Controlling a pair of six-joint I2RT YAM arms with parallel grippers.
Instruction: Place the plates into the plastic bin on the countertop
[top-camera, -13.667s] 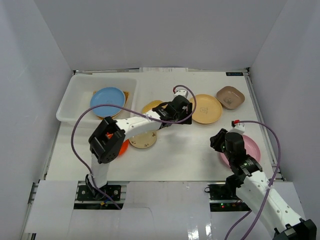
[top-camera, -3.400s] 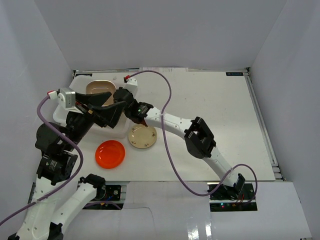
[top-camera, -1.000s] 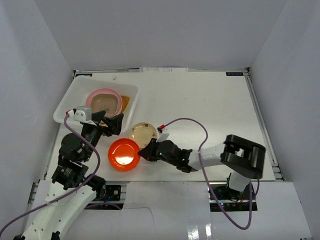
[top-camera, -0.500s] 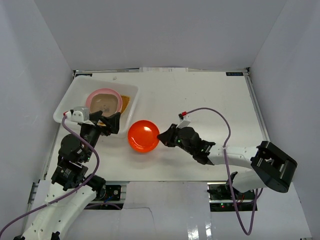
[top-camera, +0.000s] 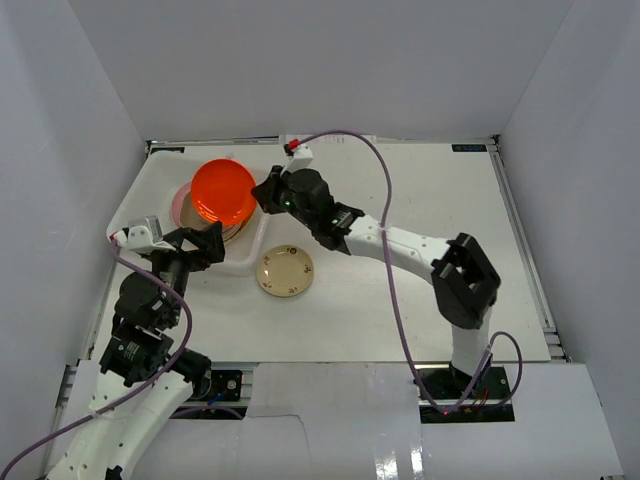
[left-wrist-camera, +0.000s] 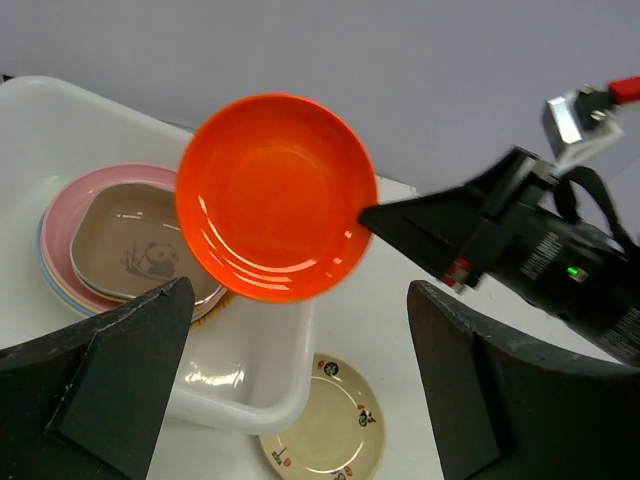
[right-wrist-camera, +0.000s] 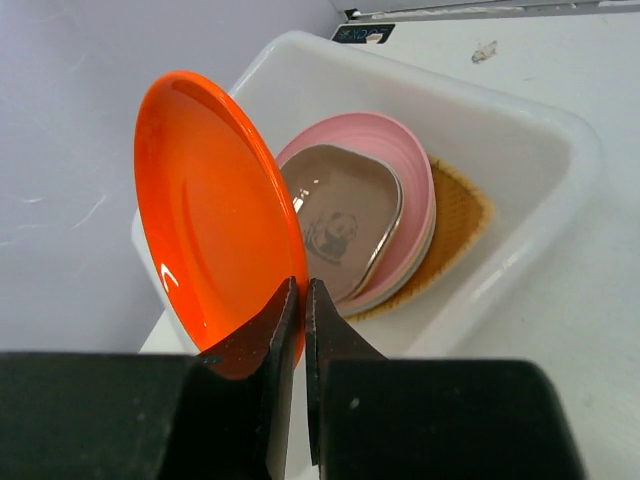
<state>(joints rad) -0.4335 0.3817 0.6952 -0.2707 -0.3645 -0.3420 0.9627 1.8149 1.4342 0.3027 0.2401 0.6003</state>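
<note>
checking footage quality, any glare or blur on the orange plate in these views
Top external: orange plate oversaturated, surface detail lost. Left wrist: soft glare patches on it; left claw just dark shapes. Right wrist: one small highlight; right claw near-black.

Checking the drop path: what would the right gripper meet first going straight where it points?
Likely the brown square plate atop the pink plate in the bin, unless its orange plate touches sooner; depth unclear.

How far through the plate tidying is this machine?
Done: a brown square plate sits on a pink plate in the plastic bin, with a tan woven plate beneath. In hand: the right gripper pinches the red-orange plate by its rim over the bin. Left: one cream plate on the countertop; the left gripper is open and empty.
</note>
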